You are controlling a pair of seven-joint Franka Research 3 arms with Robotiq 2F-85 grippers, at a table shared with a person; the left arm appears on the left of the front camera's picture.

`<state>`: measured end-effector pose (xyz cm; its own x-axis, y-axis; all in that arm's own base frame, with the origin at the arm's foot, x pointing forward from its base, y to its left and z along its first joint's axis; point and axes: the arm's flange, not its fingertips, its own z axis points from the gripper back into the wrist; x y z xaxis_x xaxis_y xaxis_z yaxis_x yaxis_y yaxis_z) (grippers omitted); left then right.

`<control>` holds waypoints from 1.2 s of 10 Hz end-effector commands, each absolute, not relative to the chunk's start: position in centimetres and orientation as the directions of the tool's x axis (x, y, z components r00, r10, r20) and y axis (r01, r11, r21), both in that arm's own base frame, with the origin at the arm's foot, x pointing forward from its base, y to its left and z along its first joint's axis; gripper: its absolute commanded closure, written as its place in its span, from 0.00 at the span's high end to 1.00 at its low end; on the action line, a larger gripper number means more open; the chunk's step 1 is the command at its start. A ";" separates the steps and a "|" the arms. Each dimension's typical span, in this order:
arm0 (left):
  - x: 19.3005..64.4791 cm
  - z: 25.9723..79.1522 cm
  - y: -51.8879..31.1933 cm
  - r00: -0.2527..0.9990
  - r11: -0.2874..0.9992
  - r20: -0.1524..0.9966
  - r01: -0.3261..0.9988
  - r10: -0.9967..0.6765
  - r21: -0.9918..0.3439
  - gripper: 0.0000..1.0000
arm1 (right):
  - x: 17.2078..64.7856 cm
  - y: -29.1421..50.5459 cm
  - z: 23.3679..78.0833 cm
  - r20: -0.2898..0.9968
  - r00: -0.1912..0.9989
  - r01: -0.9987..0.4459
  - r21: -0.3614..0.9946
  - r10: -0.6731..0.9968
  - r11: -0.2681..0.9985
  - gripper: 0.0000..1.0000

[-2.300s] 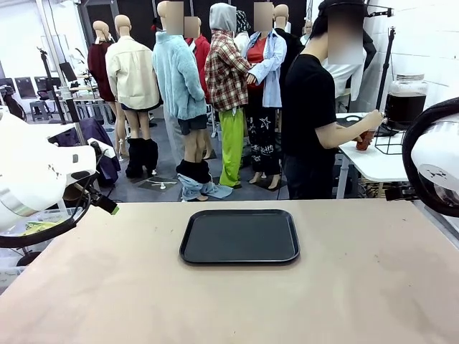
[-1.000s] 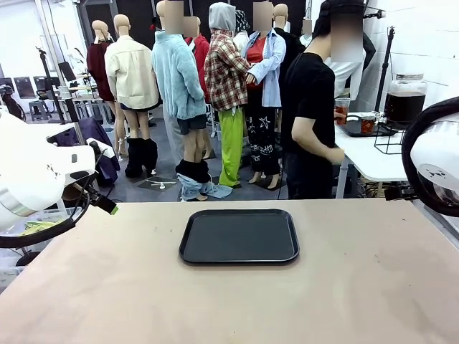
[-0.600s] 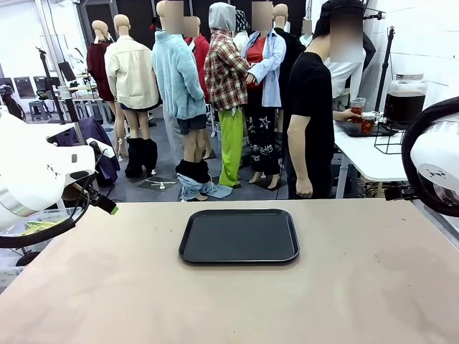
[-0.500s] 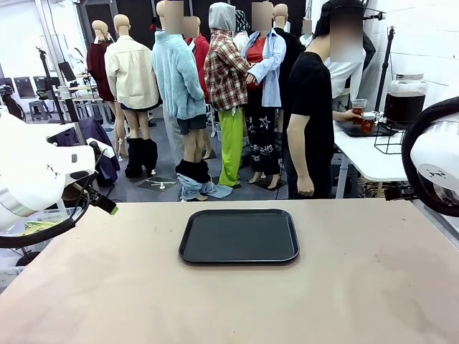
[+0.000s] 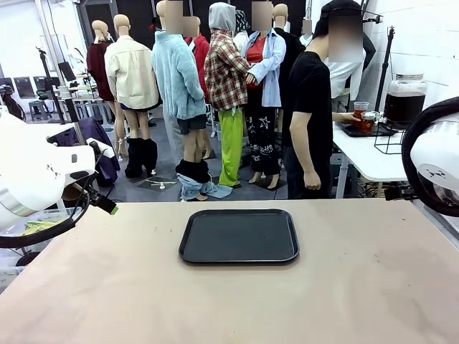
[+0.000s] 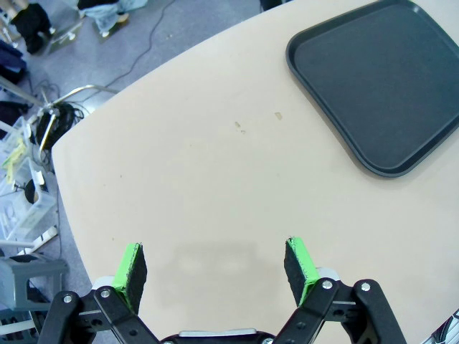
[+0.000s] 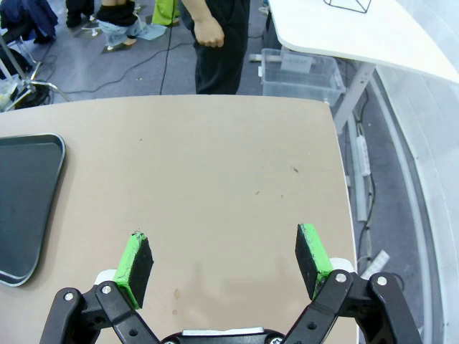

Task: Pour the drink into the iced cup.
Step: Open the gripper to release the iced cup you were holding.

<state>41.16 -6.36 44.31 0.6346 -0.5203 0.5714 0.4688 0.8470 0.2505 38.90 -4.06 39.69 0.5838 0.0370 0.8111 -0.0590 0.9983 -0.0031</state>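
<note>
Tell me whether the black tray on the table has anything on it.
Empty. The tray lies flat on the table with its whole dark inside bare in the front view, and the left wrist view shows the same.

Matte black tray [image 5: 239,236] on a plain beige table [image 5: 373,287]; beyond the tray, a person in black [image 5: 310,107] holds a cup of amber-red drink [image 5: 359,112].
</note>
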 end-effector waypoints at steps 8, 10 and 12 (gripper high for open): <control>41.2 44.6 -6.3 0.644 0.846 0.557 0.469 -0.524 0.254 1.00 | 38.9 -4.0 39.9 0.810 0.585 -0.054 -0.008 0.038 0.999 1.00; 41.2 44.6 -6.3 0.644 0.846 0.557 0.469 -0.524 0.254 1.00 | 38.9 -4.0 39.9 0.810 0.585 -0.054 -0.008 0.038 0.999 1.00; 41.2 44.6 -6.3 0.644 0.846 0.557 0.469 -0.524 0.254 1.00 | 38.9 -4.0 39.9 0.810 0.585 -0.054 -0.008 0.038 0.999 1.00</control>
